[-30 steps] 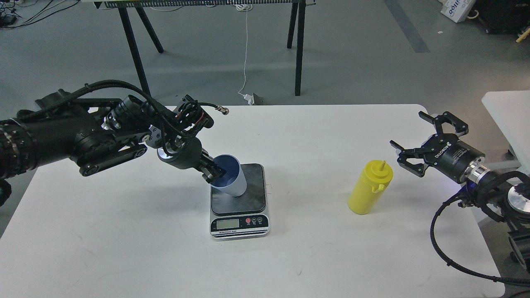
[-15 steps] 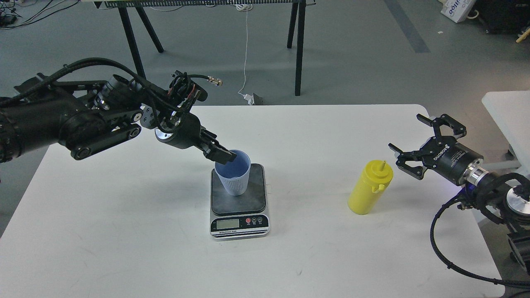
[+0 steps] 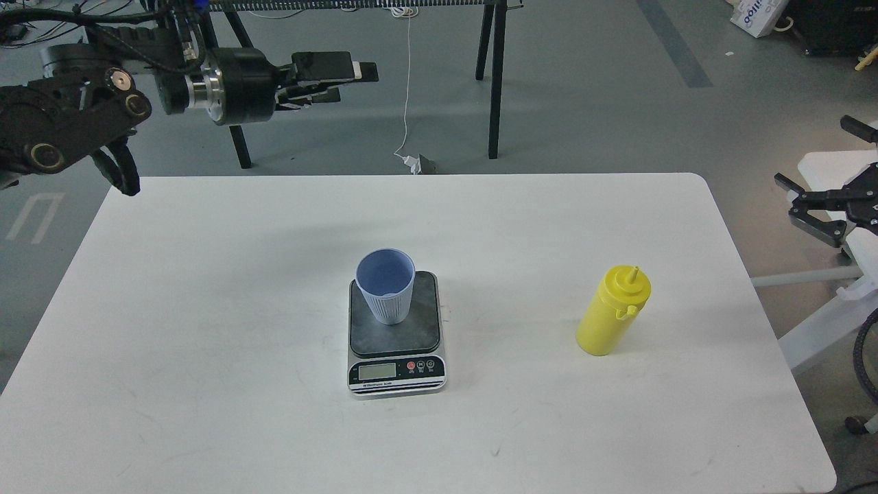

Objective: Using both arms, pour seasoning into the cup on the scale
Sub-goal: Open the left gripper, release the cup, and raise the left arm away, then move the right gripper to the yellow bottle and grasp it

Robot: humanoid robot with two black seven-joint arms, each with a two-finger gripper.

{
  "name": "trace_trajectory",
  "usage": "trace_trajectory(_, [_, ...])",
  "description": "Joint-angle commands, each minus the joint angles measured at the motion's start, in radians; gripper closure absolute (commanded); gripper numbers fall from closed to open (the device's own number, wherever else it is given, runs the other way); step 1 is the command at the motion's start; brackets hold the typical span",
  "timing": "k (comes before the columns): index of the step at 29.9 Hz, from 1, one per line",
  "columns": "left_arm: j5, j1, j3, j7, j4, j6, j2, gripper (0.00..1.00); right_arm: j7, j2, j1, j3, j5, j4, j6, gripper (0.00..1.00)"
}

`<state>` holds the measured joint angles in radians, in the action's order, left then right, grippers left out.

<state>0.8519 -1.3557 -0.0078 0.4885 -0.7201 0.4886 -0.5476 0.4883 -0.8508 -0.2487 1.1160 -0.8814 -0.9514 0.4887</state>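
Note:
The light blue-grey cup point(image 3: 386, 296) stands upright on the dark plate of the scale point(image 3: 418, 329) at the table's middle. The yellow seasoning bottle point(image 3: 610, 315) stands upright to the right, nozzle up, small cap hanging at its side. My left gripper point(image 3: 357, 82) is raised high at the far left, beyond the table's back edge, pointing right, open and empty. My right gripper point(image 3: 813, 154) is off the table's right edge, above and right of the bottle, its fingers spread wide and empty.
The white table point(image 3: 206, 357) bears only the scale and bottle. Black table legs point(image 3: 495, 82) and a hanging white cable point(image 3: 408, 82) stand behind it. A second white table point(image 3: 833, 171) is at the right edge.
My left gripper let go of the cup, which now stands upright on the scale, and rose up and back to the far left. My right gripper drew back to the right, away from the bottle.

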Motion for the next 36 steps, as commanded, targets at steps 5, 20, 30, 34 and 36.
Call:
trace_trajectory(5, [-0.082, 0.001, -0.040, 0.000, 0.156, 0.000, 0.084, 0.01, 0.000, 0.334, 0.322, -0.008, -0.301, -0.044, 0.000, 0.01])
trace_trajectory(20, [-0.086, 0.073, -0.043, 0.000, 0.157, 0.000, 0.078, 0.01, 0.000, 0.407, 0.309, -0.050, -0.090, -0.027, 0.000, 0.01])
trace_trajectory(30, [-0.085, 0.078, -0.043, 0.000, 0.157, 0.000, 0.048, 0.01, 0.000, 0.521, 0.210, -0.050, 0.047, 0.080, 0.000, 0.01])
trace_trajectory(34, [-0.085, 0.079, -0.043, 0.000, 0.157, 0.000, 0.040, 0.01, 0.000, 0.564, 0.195, -0.050, 0.084, 0.118, 0.000, 0.01])
trace_trajectory(36, [-0.085, 0.089, -0.043, 0.000, 0.157, 0.000, 0.037, 0.01, 0.000, 0.582, 0.190, -0.050, 0.101, 0.134, 0.000, 0.01])
